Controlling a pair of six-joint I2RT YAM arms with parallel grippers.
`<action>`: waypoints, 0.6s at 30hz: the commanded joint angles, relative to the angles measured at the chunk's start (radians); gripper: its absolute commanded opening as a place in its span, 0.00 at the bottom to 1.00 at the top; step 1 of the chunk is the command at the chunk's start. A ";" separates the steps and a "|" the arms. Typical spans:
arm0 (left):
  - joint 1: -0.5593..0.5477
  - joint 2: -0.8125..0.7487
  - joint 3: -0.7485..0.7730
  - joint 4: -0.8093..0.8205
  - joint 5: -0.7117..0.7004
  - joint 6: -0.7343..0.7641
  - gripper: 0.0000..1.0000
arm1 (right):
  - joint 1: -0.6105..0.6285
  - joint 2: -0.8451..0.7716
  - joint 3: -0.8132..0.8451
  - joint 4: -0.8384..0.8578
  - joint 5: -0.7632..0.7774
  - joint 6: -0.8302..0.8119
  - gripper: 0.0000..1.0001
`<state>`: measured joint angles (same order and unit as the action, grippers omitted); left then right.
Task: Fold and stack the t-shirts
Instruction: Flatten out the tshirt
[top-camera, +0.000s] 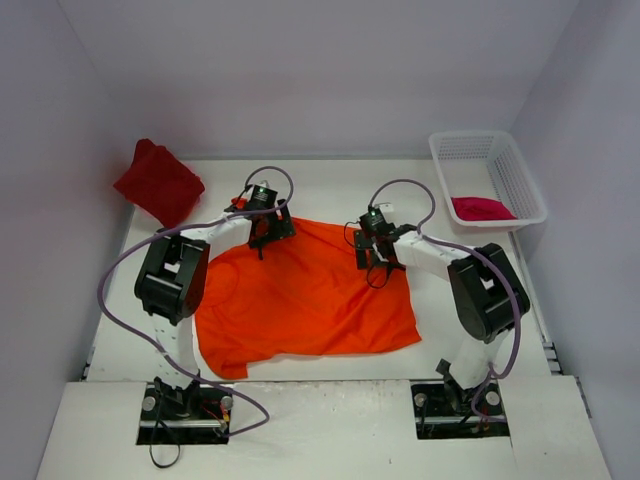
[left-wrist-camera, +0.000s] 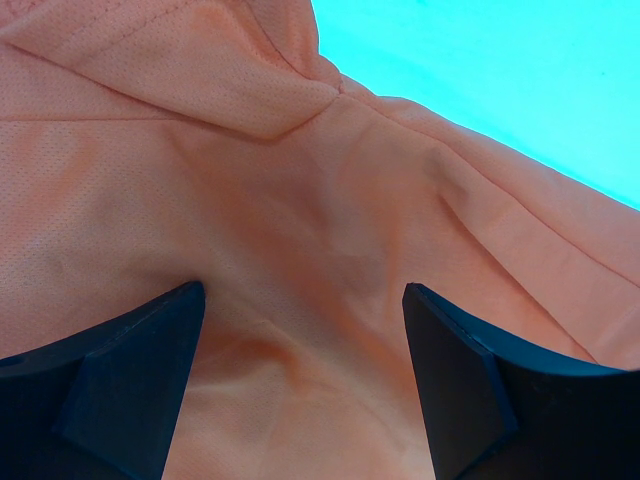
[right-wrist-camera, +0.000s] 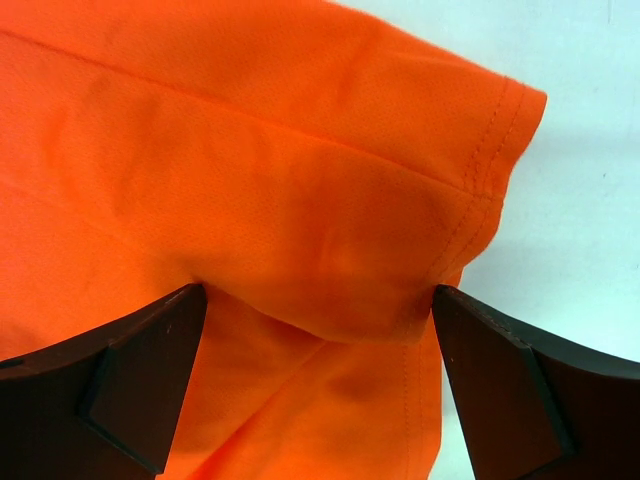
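The bright orange t-shirt (top-camera: 305, 295) lies spread on the table's middle. My left gripper (top-camera: 266, 240) is at its far left edge, jaws open, fingers pressed down on the cloth (left-wrist-camera: 300, 260). My right gripper (top-camera: 372, 262) is at its far right part, jaws open, straddling a raised fold near the hemmed sleeve (right-wrist-camera: 340, 250). The dark red t-shirt (top-camera: 158, 182) lies folded at the far left. The crimson-pink t-shirt (top-camera: 482, 208) lies in the white mesh basket (top-camera: 520, 180).
The basket stands at the far right corner. Grey walls close the table on the left, back and right. Purple cables loop over both arms. Bare white table (top-camera: 330, 185) lies beyond the orange shirt.
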<state>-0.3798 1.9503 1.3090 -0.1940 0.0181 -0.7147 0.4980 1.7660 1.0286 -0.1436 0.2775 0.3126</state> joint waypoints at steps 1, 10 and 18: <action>0.010 -0.039 -0.019 -0.005 0.006 0.006 0.75 | -0.004 0.013 0.048 0.013 0.048 -0.012 0.92; 0.010 -0.042 -0.036 0.005 0.011 0.004 0.76 | -0.021 0.044 0.094 0.018 0.057 -0.018 0.93; 0.010 -0.040 -0.039 0.010 0.009 0.004 0.75 | -0.045 0.047 0.120 0.018 0.051 -0.033 0.93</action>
<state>-0.3782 1.9392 1.2850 -0.1654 0.0219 -0.7143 0.4660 1.8244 1.1061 -0.1307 0.2989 0.2966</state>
